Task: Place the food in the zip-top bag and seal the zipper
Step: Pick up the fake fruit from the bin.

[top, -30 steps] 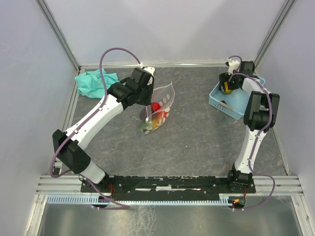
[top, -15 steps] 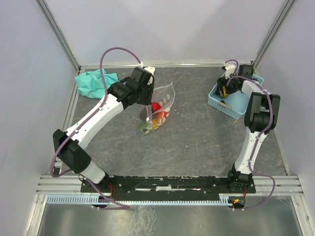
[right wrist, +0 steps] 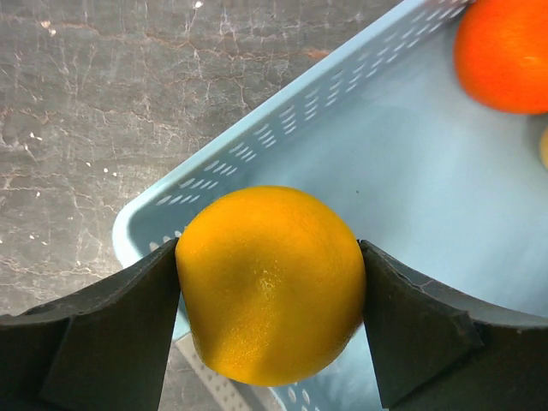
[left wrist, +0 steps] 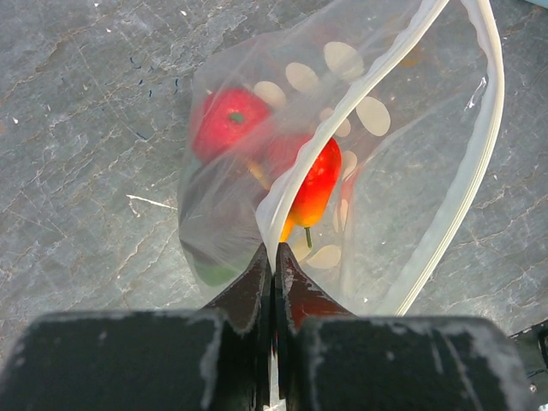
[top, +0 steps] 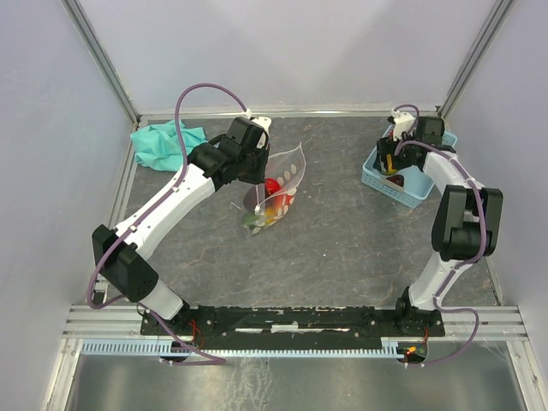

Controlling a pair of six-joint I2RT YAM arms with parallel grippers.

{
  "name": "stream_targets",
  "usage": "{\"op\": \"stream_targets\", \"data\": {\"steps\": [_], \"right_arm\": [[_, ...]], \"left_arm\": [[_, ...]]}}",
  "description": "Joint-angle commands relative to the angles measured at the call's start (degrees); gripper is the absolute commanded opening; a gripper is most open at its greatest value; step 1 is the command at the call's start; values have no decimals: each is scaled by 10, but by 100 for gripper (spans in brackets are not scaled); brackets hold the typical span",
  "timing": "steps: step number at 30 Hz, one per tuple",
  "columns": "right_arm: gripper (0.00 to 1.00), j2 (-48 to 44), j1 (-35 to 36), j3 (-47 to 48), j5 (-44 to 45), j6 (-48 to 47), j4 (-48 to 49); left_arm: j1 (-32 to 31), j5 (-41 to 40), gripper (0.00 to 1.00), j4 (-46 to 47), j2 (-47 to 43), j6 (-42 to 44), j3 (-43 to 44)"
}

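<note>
1. Round glossy yellow-orange toy fruit (right wrist: 270,282), squeezed between widely parted fingers of right gripper (right wrist: 268,257), right over the corner of light-blue perforated plastic basket (right wrist: 411,197).
2. Clear white-dotted zip-top bag (left wrist: 402,197), mouth gaping, red toy fruits (left wrist: 227,120) inside.
3. Pinched at whitish zip strip (left wrist: 462,197) by tightly closed left gripper (left wrist: 274,257).

Ahead of our left gripper (left wrist: 274,253) hangs the zip-top bag (left wrist: 411,171), toy fruits (left wrist: 229,120) inside; between our right gripper's (right wrist: 270,265) fingers sits a round fruit (right wrist: 270,300), over the basket (right wrist: 428,205).

Orange fruit (right wrist: 507,50) partly off-frame
</note>
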Motion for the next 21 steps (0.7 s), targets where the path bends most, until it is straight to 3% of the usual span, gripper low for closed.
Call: {"op": "stream_targets", "data": {"steps": [1,12,21], "right_arm": [[62,-80,13,-18,47,41,33],[62,-218,125,-45,68,132,32],[62,-312,234,-85,33,196,93]], "left_arm": [[3,19,3,21,-23,37,0],[3,32,3,30,-18,39,3],[3,33,3,33,-17,34,3]]}}
